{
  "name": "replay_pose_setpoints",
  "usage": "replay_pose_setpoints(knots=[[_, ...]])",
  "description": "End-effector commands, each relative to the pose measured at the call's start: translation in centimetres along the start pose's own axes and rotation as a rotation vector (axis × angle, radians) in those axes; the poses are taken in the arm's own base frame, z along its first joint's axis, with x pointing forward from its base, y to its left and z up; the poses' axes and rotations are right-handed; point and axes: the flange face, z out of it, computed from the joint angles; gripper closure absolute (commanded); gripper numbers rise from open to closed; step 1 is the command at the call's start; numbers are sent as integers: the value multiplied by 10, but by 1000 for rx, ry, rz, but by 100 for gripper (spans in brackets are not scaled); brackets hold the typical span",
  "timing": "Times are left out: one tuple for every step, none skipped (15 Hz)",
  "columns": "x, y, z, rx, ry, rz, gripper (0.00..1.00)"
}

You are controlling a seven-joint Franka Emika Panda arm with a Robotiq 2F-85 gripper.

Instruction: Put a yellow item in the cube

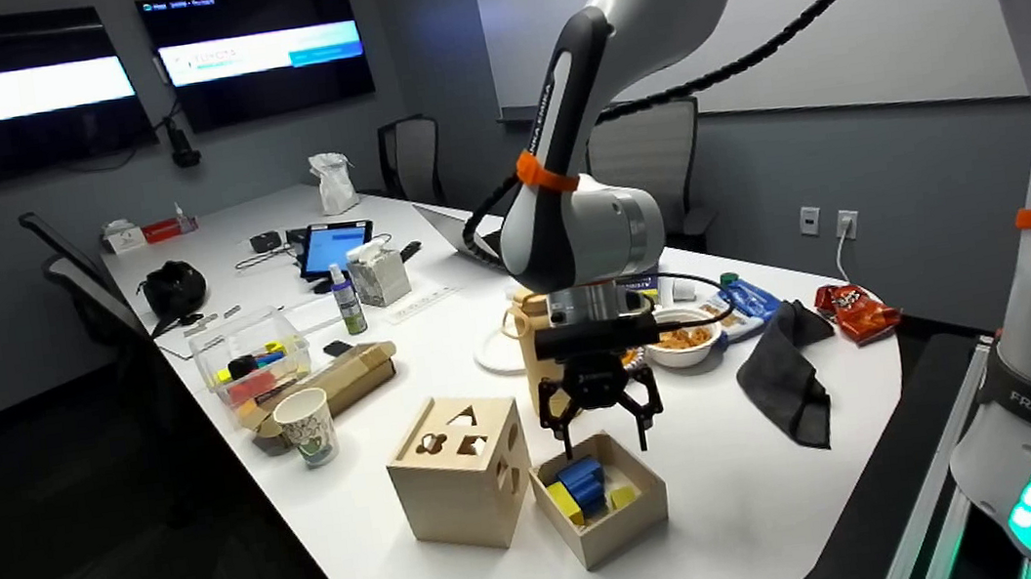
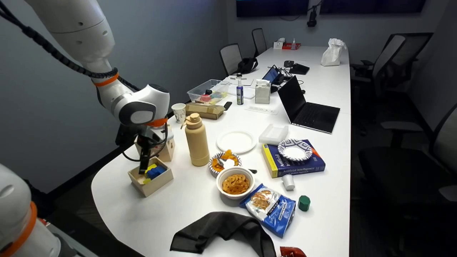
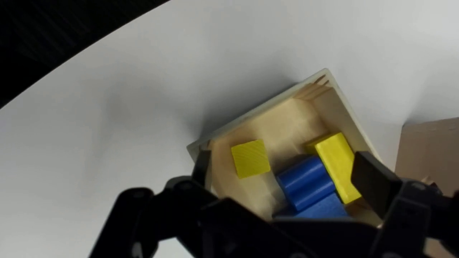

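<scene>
The light wood cube (image 1: 449, 509) stands on the table, cut-out holes in its top and side. It is partly hidden behind the gripper in an exterior view (image 2: 167, 151), and part of it shows at the right of the wrist view (image 3: 426, 150). Beside it is a shallow wooden tray (image 1: 628, 528). The tray holds a small yellow block (image 3: 251, 158), a longer yellow block (image 3: 337, 166) and blue blocks (image 3: 306, 182). My gripper (image 1: 606, 446) is open and empty, pointing down above the tray. In the wrist view its fingers (image 3: 287, 170) frame the blocks from either side.
A tan bottle (image 2: 197, 142) stands close behind the tray and cube. A paper cup (image 1: 306, 428) and a cardboard box (image 1: 360, 382) are beyond the cube. Snack bowls (image 2: 219, 178), a blue snack bag (image 2: 271, 210) and a black cloth (image 2: 217, 225) lie on the table.
</scene>
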Motion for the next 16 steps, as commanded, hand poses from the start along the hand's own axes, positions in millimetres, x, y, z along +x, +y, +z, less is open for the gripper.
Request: replay_pose_setpoints(knots=[[6,-8,20,22,-10,-48,0],[7,-8,23,24,-11,-63,0],[8,-7,27,25,-13,-73,0],[10,-7,30,27,-15,-85,0],[12,-7,33,30,-16,-96,0],[13,-7,35,33,-17,-106,0],[16,-6,36,35,-16,-113,0],[17,-6,37,39,-13,-122,0],[19,-7,38,40,-15,-128,0],[21,-7,39,42,-17,-137,0],[22,-7,40,43,-20,-145,0],[24,-9,41,43,-22,-155,0],[24,-9,41,41,-24,-163,0],[23,-10,42,31,-27,-169,0],[22,-10,42,20,-28,-168,0],[20,-12,40,8,-26,-169,0]])
